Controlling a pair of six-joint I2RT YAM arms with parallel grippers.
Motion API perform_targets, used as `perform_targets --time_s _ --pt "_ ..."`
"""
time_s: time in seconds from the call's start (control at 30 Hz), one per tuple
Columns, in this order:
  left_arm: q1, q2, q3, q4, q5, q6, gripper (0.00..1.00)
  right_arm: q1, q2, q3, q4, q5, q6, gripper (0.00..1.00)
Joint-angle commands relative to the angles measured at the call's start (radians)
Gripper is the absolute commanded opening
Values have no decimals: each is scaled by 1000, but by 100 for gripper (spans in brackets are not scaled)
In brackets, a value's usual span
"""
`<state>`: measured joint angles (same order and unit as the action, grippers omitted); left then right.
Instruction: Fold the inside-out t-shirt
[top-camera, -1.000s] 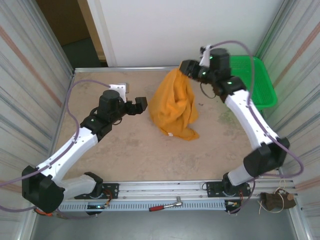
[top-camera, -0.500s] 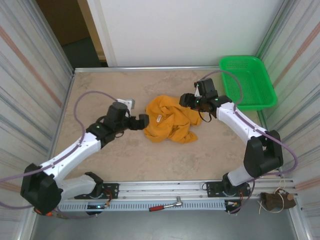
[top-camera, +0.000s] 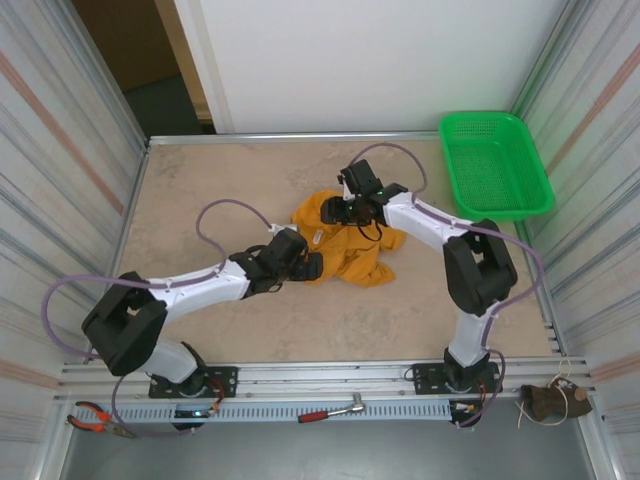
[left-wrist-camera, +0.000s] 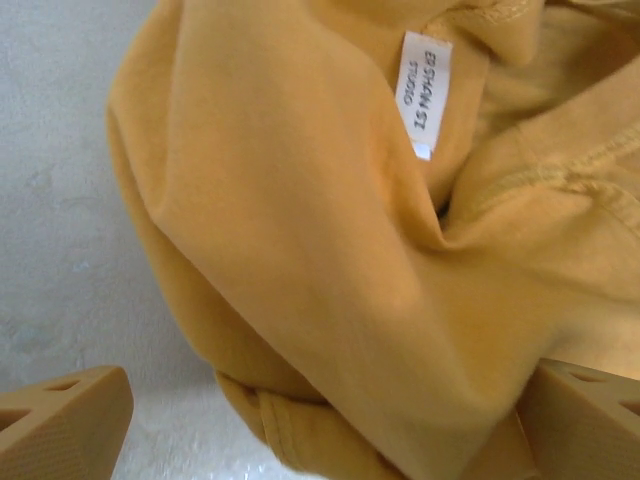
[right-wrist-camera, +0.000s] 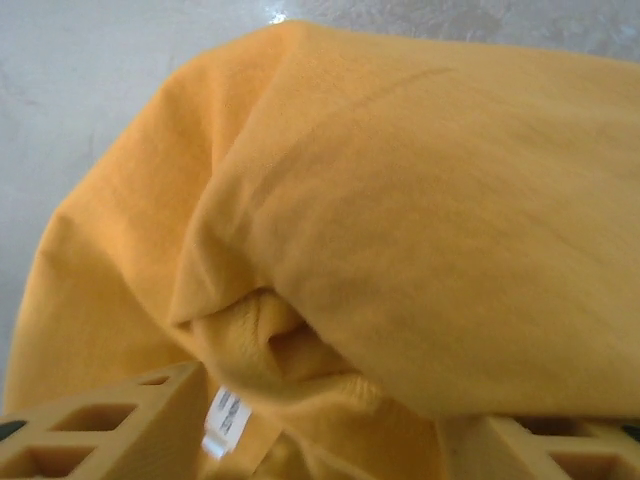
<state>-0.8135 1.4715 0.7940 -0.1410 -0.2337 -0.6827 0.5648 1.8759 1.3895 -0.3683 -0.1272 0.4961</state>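
The inside-out t-shirt (top-camera: 352, 250), plain mustard-orange, lies crumpled in a heap at the middle of the table. Its white neck label (top-camera: 315, 237) faces up near the left side. My left gripper (top-camera: 308, 266) hovers low at the heap's near-left edge. In the left wrist view it is open (left-wrist-camera: 335, 405), with a hemmed fold of the shirt (left-wrist-camera: 330, 250) lying loosely between its wide-set fingers (left-wrist-camera: 60, 430). My right gripper (top-camera: 338, 212) sits on the heap's far side. A thick bunch of cloth (right-wrist-camera: 420, 220) fills the gap between its jaws (right-wrist-camera: 345, 410), beside the label (right-wrist-camera: 228, 415).
A green basket (top-camera: 495, 165) stands at the far right corner. Bare tan table (top-camera: 200, 190) stretches left of and in front of the shirt. Ribbed side walls close in both sides. A red-handled tool (top-camera: 330, 412) lies on the front rail.
The right gripper brought the hanging shirt down into a heap on the table and shifted left over it. The left arm reached right and down to the heap's near edge.
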Motion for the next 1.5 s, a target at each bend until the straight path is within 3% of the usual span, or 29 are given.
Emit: perform_targets --time_s 0.0,0.07,0.1,0.13,0.33,0.53,0.67,0.9,1.13,1.3,1.4,1.43,1.47 --pt "26 58 10 116 -37 -14 81 -2 80 58 -47 21 -38 33" --pt "62 99 38 146 31 33 39 -19 71 69 -59 27 -51 4" --pt "85 112 64 136 69 58 12 -30 47 69 -65 20 -54 0" --pt "108 113 96 102 96 82 0 -47 10 69 -72 9 -56 0" --pt "204 -122 302 -67 90 280 0 -159 -325 128 -101 -40 -33 0" --pt "255 -250 629 -189 168 367 0 -224 -567 289 -134 -54 9 0" --pt "254 -306 733 -199 229 340 0 -223 -672 352 -144 -52 27 0" --pt "246 -433 669 -76 270 221 0 -219 -790 358 -106 -67 71 0" --pt "260 -344 635 -86 240 239 0 -223 -657 280 -73 -14 34 0" --pt "337 -161 648 -69 253 252 0 -279 -401 306 -32 3 25 0" --pt "397 -8 700 -42 294 230 0 -329 -208 413 -32 -2 44 0" --pt "415 44 726 -29 321 227 0 -345 -132 470 -59 -9 42 2" --pt "429 100 762 -33 340 223 7 -358 -60 547 -103 -12 34 24"
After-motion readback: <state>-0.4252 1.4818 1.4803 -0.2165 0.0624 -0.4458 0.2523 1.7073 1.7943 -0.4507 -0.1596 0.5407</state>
